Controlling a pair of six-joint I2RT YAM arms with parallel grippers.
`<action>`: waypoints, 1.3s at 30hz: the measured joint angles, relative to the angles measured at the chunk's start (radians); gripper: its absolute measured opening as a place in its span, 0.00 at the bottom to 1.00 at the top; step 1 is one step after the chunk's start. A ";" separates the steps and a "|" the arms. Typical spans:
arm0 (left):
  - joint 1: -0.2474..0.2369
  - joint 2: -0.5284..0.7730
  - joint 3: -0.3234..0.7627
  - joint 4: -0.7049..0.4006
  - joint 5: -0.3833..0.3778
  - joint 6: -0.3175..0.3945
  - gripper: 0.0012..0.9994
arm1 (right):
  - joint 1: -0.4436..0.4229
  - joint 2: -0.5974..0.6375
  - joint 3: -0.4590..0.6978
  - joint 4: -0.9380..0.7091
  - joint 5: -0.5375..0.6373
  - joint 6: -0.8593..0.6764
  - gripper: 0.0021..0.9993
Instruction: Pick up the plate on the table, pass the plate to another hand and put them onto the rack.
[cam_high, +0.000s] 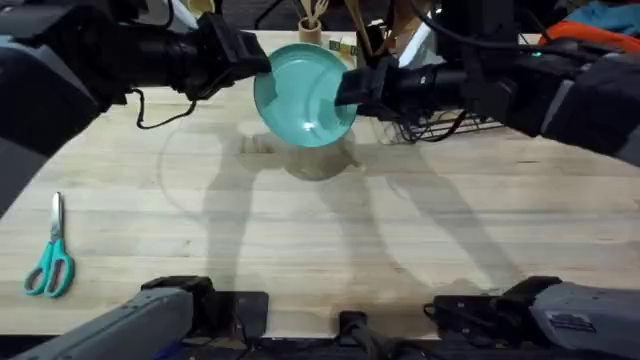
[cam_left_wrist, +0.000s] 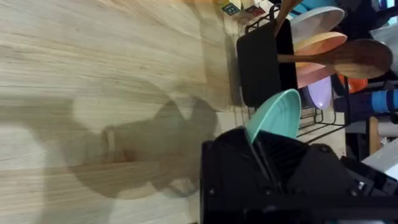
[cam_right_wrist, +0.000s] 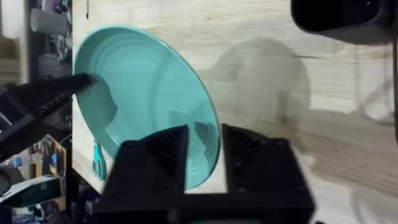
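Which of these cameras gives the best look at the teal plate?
The right wrist view: the teal plate shows its whole ringed face up close. Overhead shows the plate smaller, held above the table between both arms. The left wrist view catches it edge-on.

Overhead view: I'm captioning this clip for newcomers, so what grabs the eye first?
A round glossy teal plate held in the air above the light wooden table, gripped at the rim by the black left gripper, with the right gripper closing on the opposite rim. Teal-handled scissors lie near the table's left edge.

teal plate (cam_right_wrist: 149, 99) between jaws, apparently gripped, above wooden table (cam_right_wrist: 298, 112)
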 joint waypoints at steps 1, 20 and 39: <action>0.000 0.000 0.000 0.000 -0.001 0.000 0.04 | 0.000 0.000 0.000 -0.001 0.001 0.000 0.24; 0.005 0.000 0.000 0.000 -0.005 -0.004 0.42 | -0.001 0.000 0.000 0.000 0.008 0.000 0.03; 0.005 -0.001 0.000 0.076 0.015 -0.011 1.00 | -0.012 0.000 0.000 0.002 0.077 -0.125 0.03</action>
